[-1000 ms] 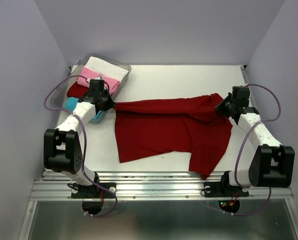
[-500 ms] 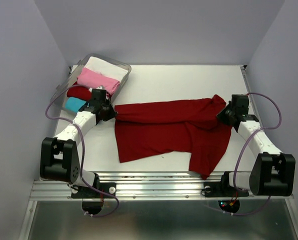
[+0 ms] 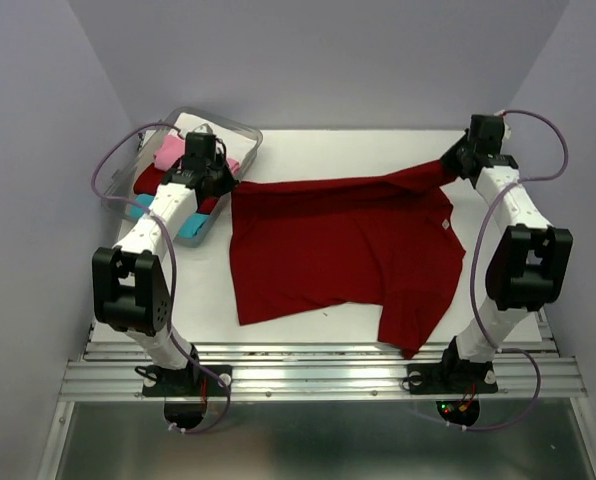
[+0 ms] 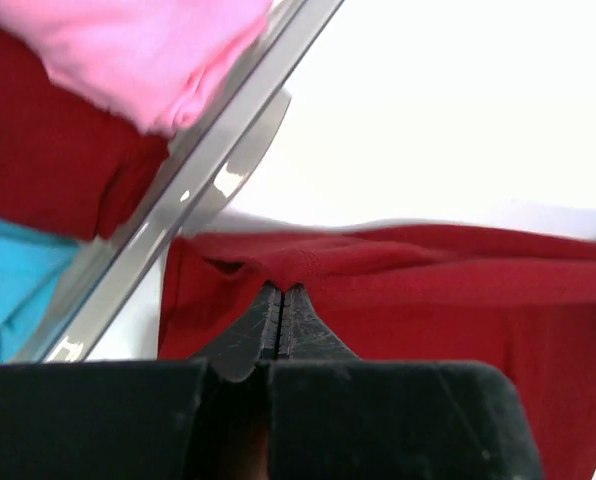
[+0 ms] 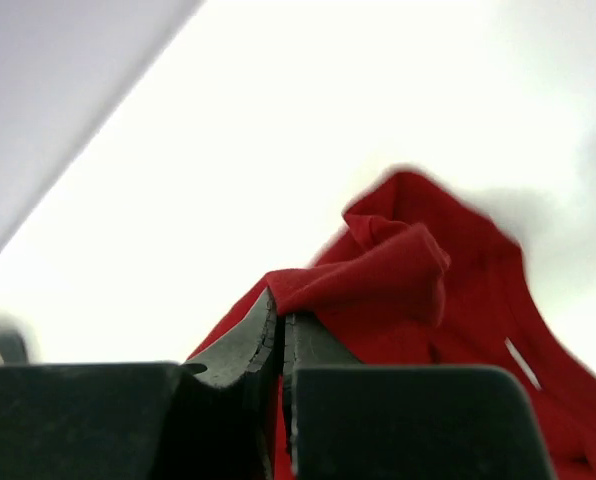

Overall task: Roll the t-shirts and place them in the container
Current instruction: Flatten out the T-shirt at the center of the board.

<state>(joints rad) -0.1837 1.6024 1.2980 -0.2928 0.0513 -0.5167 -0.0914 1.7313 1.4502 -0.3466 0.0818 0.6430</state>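
Observation:
A large dark red t-shirt is spread over the white table, its far edge pulled taut between both arms. My left gripper is shut on the shirt's far left corner, right beside the bin. At the far right my right gripper is shut on the other corner, lifted off the table. One sleeve trails toward the near edge. More t-shirts lie folded in the bin: pink, dark red and cyan.
The clear plastic bin stands at the far left, its rim close to my left fingers. Grey walls close in the table on both sides and behind. A metal rail runs along the near edge.
Both grippers have carried the shirt's far edge away from the arm bases toward the back of the table. The cloth is now stretched flatter and wider, and the right corner has risen.

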